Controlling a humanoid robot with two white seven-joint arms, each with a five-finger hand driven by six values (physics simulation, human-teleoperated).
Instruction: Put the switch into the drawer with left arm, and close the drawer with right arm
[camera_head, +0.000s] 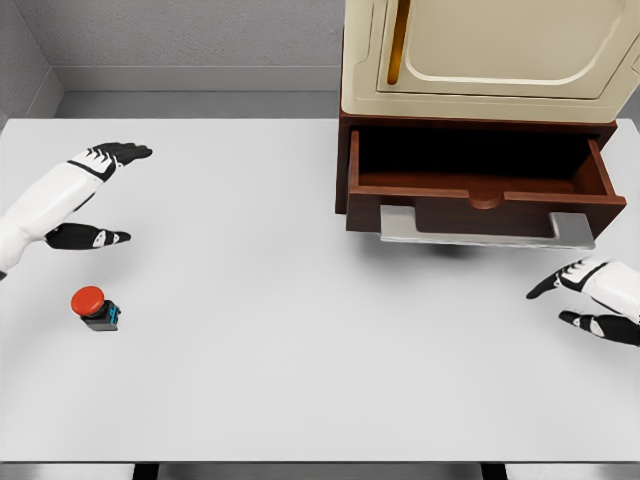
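A broad, matte white table (300, 400) fills most of the view. At its far right a cabinet (480, 60) is seen, cream and smooth on top with rounded panel edges, set on a dark reddish-brown wooden base. From that base the drawer (480, 190) is pulled out toward the viewer; its interior is dark, and a flat grey metal handle (487, 232) runs along its front.

The left hand (95, 190) is held above the table's left part, fingers extended and spread, thumb apart below, with nothing grasped. The right hand (590, 295) is seen at the right edge, just in front of the drawer handle, fingers likewise relaxed and holding nothing.

The switch (95, 307) is found on the table near the left edge, just below the left hand's thumb and not touched by it. Its round red button cap is tilted up and to the left; the long axis runs from the cap down-right into a small black body with a blue-green detail.
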